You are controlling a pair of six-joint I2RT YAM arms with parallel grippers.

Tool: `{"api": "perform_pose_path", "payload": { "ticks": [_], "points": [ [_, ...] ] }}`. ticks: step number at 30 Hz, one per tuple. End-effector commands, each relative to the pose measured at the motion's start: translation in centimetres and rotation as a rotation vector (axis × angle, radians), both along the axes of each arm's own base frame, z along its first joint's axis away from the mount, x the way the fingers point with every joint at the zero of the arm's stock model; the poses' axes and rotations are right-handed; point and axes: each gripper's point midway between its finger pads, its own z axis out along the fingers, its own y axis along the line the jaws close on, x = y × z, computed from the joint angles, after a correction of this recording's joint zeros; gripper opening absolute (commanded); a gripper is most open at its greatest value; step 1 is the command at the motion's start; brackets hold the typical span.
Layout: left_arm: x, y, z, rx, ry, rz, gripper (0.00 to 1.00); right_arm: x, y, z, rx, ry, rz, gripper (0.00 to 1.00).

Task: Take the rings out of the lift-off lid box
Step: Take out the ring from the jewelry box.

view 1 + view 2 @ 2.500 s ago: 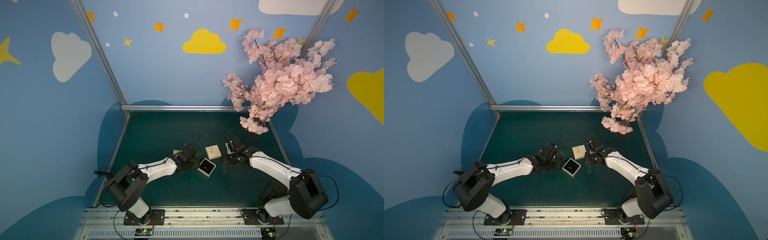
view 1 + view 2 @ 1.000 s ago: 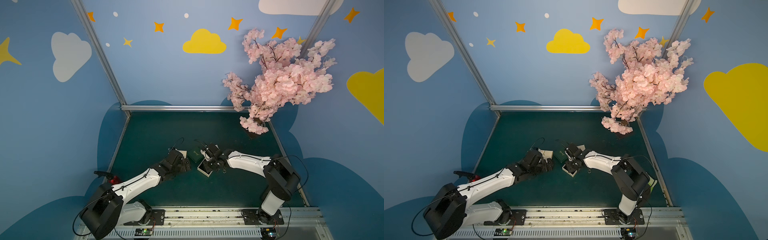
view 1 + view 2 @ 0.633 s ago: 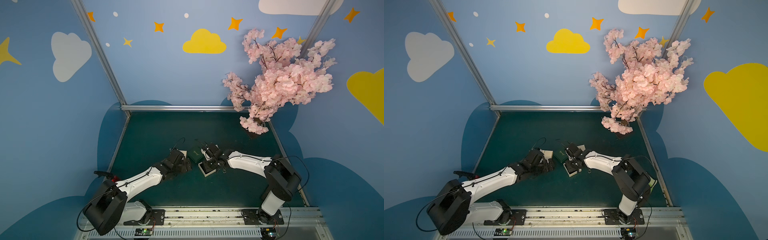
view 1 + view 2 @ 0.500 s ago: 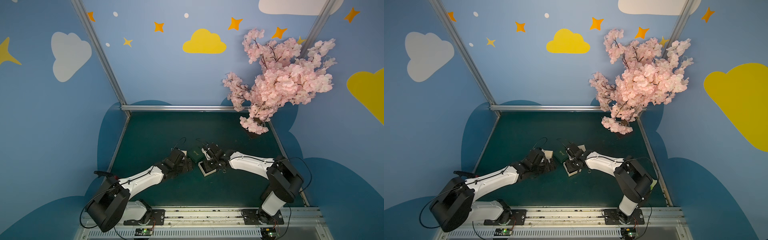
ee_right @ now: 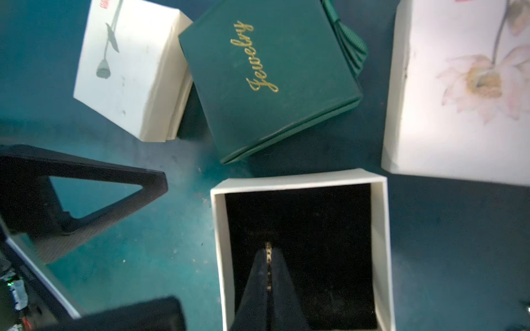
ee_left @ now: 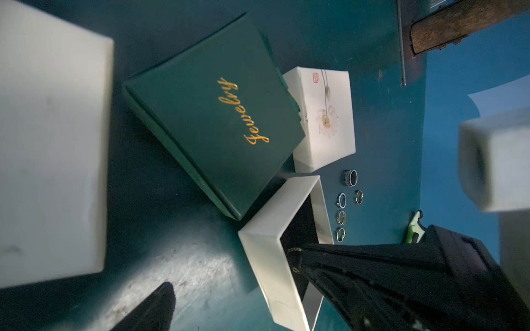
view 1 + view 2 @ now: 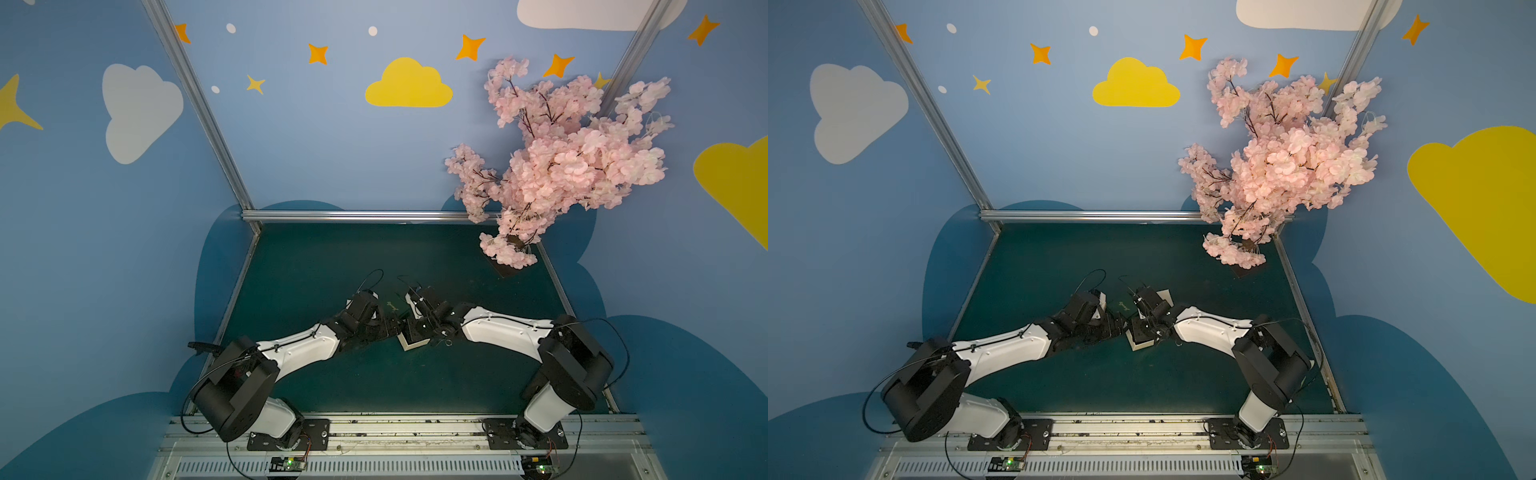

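At lower centre of both top views, the 2 arms meet over the open box (image 7: 411, 344), which has cream walls and a black lining and sits on the green mat (image 7: 332, 257).

Right gripper (image 5: 268, 253): inside the box, fingers pressed together, pinching 1 thin beaded ring (image 5: 268, 247) edge-on.

Left gripper (image 7: 1120, 326): just left of the box in the frame, fingers spread, nothing between them.

In the left wrist view, 5 more rings (image 6: 341, 217) lie on the mat just beside the box's outer wall, each apart from the others.

The lotus-print lid (image 5: 459, 100) lies on the mat near the box, off it. The green "Jewelry" box (image 5: 272, 77) is closed and sits between the lid and a second white box (image 5: 126, 66).

A pink blossom tree (image 7: 561, 158) fills the upper right of the frame.
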Motion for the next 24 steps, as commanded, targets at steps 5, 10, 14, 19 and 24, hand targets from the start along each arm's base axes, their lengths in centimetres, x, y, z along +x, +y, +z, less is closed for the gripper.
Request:
{"api": "perform_pose_path", "payload": {
  "ticks": [5,10,14,19,24],
  "points": [
    [0.7,-1.0,-1.5,0.009,0.038,-0.003,0.82,0.2,0.8,1.0,0.08,-0.007,-0.043,0.03],
    [0.9,-1.3,-2.3,0.012,0.058,-0.007,0.77,0.5,0.8,1.5,0.094,-0.021,-0.052,0.03],
    [1.2,-1.4,-2.9,0.029,0.068,-0.005,0.7,0.5,1.3,1.7,0.124,-0.019,-0.056,0.03],
    [1.1,-1.4,-3.7,0.039,0.084,-0.008,0.59,0.7,1.7,1.8,0.139,-0.02,-0.06,0.02],
    [0.9,-1.4,-4.4,0.049,0.106,-0.012,0.56,1.1,1.5,2.4,0.152,-0.04,-0.082,0.0]
  ]
}}
